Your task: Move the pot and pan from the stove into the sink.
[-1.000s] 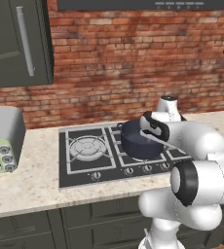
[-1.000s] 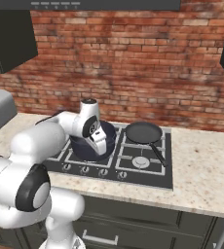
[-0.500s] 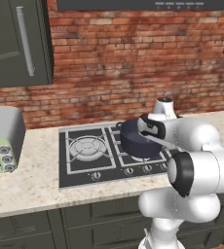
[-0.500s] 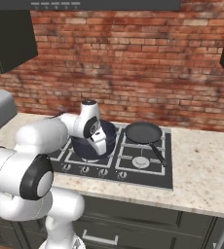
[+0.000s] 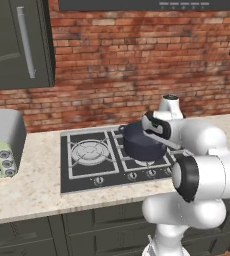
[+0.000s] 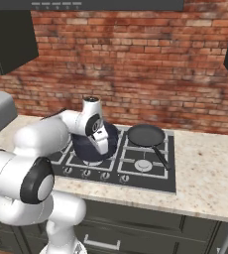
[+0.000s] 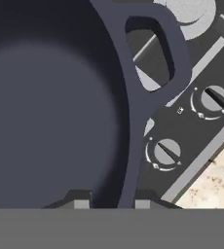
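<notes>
Step in hand: gripper [image 7: 108, 203] clenched on the pot [image 7: 50, 107] rim (pan [image 6: 145, 135] untouched). Next: lift clear of the stove [image 5: 82, 172].

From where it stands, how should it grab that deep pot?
By the rim wall, from above: the pot sits upright and open, so one fingertip fits inside and one outside, beside the loop handle. The end effector looks placed that way.

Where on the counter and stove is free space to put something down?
Free: the counter between toaster oven and stove; the left burner; the counter right of the stove. Crowded: the pot and arm, and the pan.
</notes>
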Tool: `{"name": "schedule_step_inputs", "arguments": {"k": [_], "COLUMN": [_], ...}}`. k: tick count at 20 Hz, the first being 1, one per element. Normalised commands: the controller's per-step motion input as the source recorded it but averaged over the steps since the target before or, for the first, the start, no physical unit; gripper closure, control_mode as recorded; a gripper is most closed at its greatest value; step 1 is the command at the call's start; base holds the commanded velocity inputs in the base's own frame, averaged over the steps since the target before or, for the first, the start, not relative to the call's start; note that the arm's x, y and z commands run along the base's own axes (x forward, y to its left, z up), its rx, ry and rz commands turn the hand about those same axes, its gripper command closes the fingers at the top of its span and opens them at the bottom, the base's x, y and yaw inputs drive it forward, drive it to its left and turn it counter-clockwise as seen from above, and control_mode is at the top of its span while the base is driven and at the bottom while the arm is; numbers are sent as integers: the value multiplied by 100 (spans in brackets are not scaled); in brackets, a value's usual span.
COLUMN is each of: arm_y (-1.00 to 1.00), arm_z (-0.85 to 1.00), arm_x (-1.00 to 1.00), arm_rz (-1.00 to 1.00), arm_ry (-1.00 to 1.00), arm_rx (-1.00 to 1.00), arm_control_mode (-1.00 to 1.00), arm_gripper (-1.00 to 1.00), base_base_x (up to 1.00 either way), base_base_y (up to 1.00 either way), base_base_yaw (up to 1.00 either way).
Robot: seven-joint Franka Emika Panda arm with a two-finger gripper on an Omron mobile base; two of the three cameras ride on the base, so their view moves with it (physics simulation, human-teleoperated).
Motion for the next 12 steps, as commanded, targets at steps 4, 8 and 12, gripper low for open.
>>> {"name": "schedule_step_inputs", "arguments": {"k": [4, 8, 12], "arm_y": [-8, -3, 0], "arm_z": [85, 88, 82], "arm_x": [-15, -45, -58], "arm_rz": [-2, 0, 2], "arm_ry": [6, 1, 0], "arm_rx": [7, 5, 2], "arm_control_mode": [-100, -100, -100], "arm_gripper": [100, 100, 100], "base_base_x": [0, 0, 0], "base_base_y": [0, 0, 0], "base_base_yaw": [0, 0, 0]}}
